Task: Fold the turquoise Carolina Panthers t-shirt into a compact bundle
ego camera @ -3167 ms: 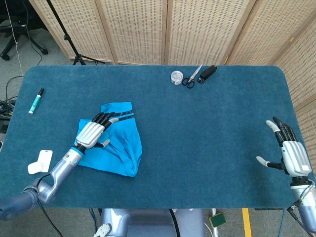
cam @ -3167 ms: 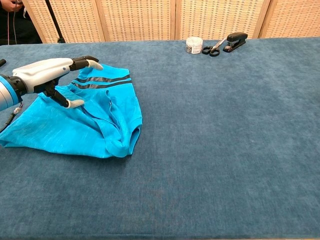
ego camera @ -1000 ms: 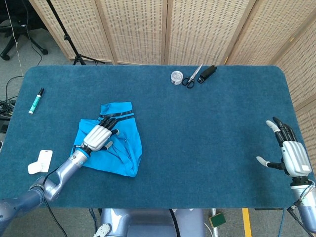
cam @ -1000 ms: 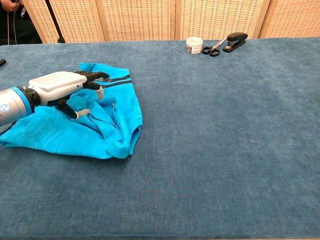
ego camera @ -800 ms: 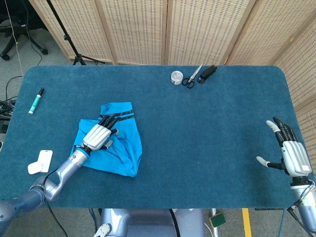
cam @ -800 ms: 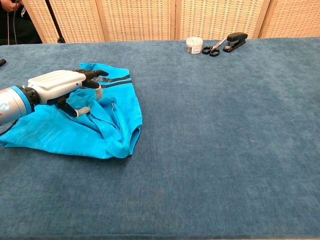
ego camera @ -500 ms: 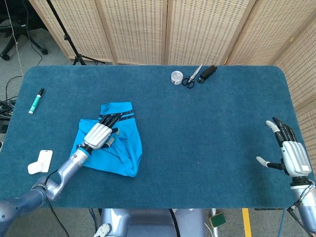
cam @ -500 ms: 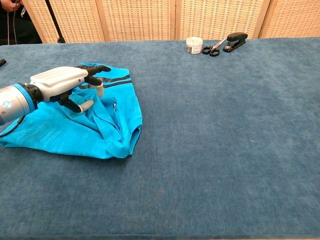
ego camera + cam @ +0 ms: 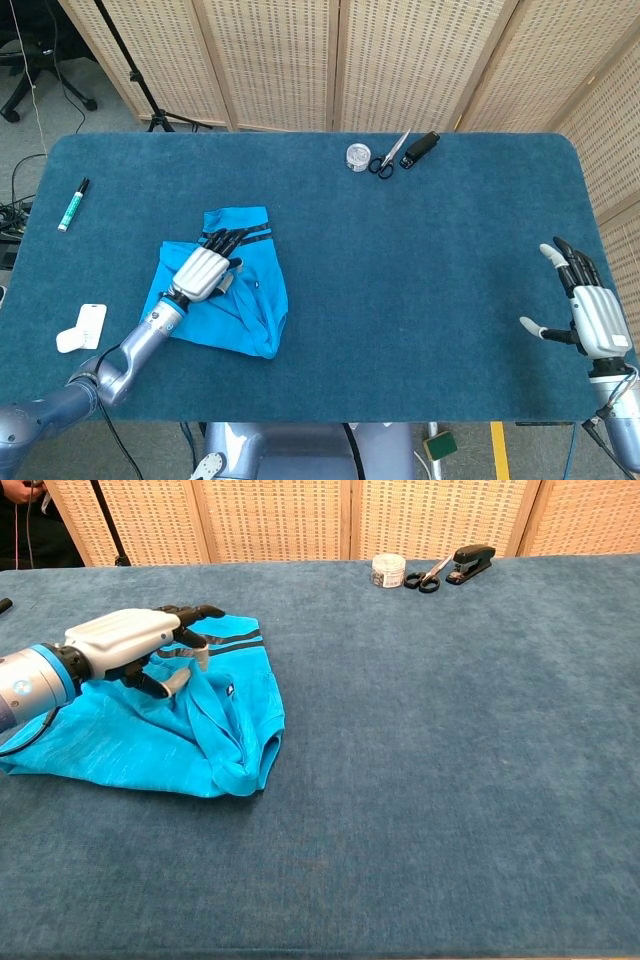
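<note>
The shirt (image 9: pixel 150 745) is being pinched by the left hand (image 9: pixel 135 645): a raised fold of cloth is being held between thumb and fingers (image 9: pixel 196 658), and the rest is being left spread and rumpled beneath and beside that hand on the table (image 9: pixel 450 740). The right hand (image 9: pixel 588 312) is being held far off from the shirt, fingers spread, with nothing in it.

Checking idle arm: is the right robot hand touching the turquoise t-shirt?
No, the right robot hand hangs open at the table's far right edge, well apart from the turquoise t-shirt.
</note>
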Controlling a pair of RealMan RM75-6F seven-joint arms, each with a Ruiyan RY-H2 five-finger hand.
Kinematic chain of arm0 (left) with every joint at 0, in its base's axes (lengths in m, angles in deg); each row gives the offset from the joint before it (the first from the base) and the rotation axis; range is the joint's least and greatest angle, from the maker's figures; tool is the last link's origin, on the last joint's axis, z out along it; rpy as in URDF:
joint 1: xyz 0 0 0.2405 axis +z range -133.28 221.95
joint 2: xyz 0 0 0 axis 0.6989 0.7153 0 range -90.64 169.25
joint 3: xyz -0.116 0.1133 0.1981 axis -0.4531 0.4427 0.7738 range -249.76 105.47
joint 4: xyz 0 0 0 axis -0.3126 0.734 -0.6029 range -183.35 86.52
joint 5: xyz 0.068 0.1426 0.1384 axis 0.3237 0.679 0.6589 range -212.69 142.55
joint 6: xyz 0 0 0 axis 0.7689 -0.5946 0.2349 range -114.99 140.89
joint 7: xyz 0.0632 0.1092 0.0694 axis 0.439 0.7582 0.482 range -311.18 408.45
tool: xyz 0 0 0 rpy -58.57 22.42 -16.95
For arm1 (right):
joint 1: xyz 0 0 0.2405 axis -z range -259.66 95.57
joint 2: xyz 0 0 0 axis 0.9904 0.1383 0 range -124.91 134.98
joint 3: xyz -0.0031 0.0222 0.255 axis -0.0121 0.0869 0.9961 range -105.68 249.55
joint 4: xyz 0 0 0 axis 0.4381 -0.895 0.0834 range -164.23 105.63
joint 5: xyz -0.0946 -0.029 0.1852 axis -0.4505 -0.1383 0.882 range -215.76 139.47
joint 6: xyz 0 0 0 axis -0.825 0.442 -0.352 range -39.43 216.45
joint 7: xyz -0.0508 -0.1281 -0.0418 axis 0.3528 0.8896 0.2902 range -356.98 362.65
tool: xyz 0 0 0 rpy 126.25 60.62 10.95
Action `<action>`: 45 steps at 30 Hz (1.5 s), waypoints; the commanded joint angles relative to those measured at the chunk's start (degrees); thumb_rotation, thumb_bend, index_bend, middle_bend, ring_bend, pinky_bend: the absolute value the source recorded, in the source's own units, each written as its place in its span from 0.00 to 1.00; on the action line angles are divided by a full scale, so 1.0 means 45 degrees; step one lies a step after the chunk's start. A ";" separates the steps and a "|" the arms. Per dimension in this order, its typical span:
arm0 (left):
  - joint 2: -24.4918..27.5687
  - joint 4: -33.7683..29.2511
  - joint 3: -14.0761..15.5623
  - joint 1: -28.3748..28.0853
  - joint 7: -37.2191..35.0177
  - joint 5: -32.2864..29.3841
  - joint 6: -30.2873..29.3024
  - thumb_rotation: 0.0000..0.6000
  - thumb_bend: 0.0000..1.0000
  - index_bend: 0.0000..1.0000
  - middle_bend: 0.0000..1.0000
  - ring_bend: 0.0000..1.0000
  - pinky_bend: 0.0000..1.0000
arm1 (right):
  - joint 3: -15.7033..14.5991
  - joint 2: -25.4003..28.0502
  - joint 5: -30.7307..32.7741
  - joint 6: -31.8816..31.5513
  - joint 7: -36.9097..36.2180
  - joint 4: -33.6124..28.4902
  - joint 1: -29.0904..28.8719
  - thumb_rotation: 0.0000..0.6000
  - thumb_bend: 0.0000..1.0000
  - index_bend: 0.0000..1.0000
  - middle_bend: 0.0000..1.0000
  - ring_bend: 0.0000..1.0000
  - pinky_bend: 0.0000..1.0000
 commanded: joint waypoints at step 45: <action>-0.1943 0.1698 -0.1053 -0.2429 0.2617 -0.0472 0.1323 1.00 0.52 0.63 0.00 0.00 0.00 | 0.0013 0.0150 -0.0053 -0.0073 -0.0304 -0.0050 0.0046 1.00 0.00 0.00 0.00 0.00 0.00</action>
